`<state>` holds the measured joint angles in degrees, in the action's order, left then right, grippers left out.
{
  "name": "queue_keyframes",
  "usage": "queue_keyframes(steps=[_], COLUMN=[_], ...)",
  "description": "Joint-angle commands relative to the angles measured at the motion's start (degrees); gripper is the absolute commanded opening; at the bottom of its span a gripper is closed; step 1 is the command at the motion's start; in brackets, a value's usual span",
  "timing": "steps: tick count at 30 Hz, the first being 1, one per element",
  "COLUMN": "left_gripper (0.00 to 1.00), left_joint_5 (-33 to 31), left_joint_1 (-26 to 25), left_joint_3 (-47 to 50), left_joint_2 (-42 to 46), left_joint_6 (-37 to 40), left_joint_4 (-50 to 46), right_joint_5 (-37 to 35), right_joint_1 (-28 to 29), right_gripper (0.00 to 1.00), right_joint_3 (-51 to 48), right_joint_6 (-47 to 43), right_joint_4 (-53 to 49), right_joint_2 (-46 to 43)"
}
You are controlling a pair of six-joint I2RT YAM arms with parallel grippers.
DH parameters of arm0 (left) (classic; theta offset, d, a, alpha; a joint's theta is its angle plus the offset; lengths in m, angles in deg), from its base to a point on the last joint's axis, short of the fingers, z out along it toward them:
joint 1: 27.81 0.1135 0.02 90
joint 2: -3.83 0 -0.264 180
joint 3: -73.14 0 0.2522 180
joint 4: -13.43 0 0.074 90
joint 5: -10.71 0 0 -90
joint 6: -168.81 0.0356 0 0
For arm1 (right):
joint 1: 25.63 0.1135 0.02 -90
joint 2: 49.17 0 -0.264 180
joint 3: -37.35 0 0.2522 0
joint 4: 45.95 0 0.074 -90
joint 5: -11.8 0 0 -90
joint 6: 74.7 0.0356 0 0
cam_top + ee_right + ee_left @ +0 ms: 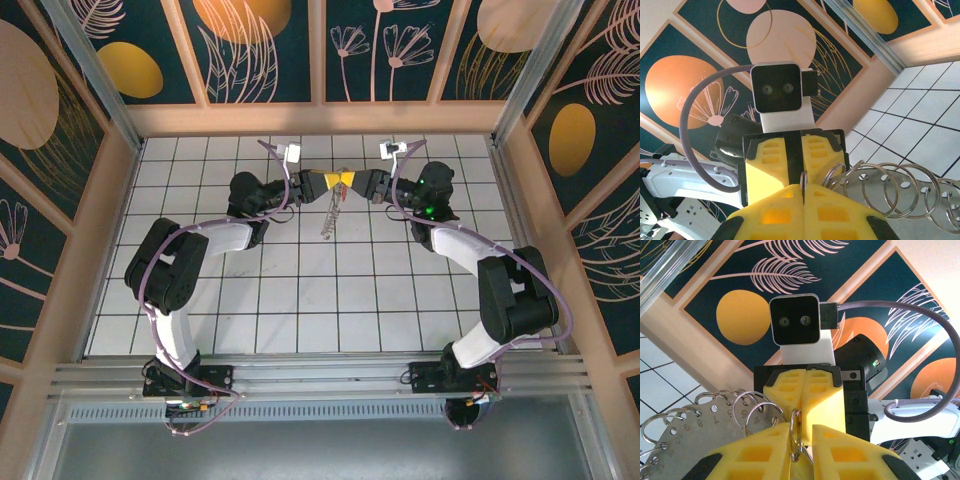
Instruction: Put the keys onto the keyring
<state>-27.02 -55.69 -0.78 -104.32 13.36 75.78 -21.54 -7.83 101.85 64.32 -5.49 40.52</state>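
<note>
My two grippers meet tip to tip above the back middle of the tiled table (300, 300). A thin silver keyring (796, 436) stands edge-on between them. The right gripper (803, 192) is shut on the keyring (802, 179), its yellow pads pressed together. The left gripper (801, 432) has its jaws a narrow gap apart around the same ring, which rests against one pad with a sliver of space on the other side. From above, the left gripper (322, 180) and right gripper (350, 180) face each other. The keys are out of view.
A grey metal plate (700, 427) with numbered holes and several silver rings hangs from the held ring, dangling over the tiles (330, 215). It also shows beside the right pads (900, 197). Patterned walls (320, 50) close in the back and sides.
</note>
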Motion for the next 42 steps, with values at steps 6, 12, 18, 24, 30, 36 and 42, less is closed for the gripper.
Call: queue_keyframes(steps=[6, 12, 18, 24, 30, 36, 42], left_gripper=[0.16, 0.0, 0.0, 0.0, 0.0, 0.0, 0.0], left_joint_5=[1.34, 1.06, -2.08, -3.09, -3.14, -2.61, -2.61], left_joint_1=[-1.04, -1.47, -1.56, -1.56, -1.56, -1.55, -1.56], left_joint_3=[-2.54, -3.03, -1.86, -1.5, -1.73, -2.29, -2.42], left_joint_2=[-1.33, -1.92, -1.24, -0.85, -0.64, -0.52, -0.37], left_joint_6=[0.06, 0.15, 0.36, 0.68, 0.81, 0.87, 0.85], left_joint_4=[2.55, 2.67, 3.21, 3.25, 3.17, 2.85, 2.72], right_joint_5=[-0.06, 0.04, -1.43, -3.01, -4.49, -5.22, -5.64], right_joint_1=[0.53, 0.58, -0.63, -2.88, -3.04, -2.96, -2.03], right_gripper=[0.0, 0.0, 0.3, 0.39, 0.4, 0.4, 0.4], right_joint_3=[1.56, 1.98, 1.13, -2.31, -5.92, -7.92, -7.77], right_joint_6=[-0.88, -1.5, -2.78, -4.19, -7.82, -9.59, -10.2], right_joint_4=[1.97, 0.89, -1.14, -3.14, -7.05, -8.38, -8.34], right_joint_2=[0.42, 0.44, -1.51, -5.77, -9.46, -10.38, -9.4])
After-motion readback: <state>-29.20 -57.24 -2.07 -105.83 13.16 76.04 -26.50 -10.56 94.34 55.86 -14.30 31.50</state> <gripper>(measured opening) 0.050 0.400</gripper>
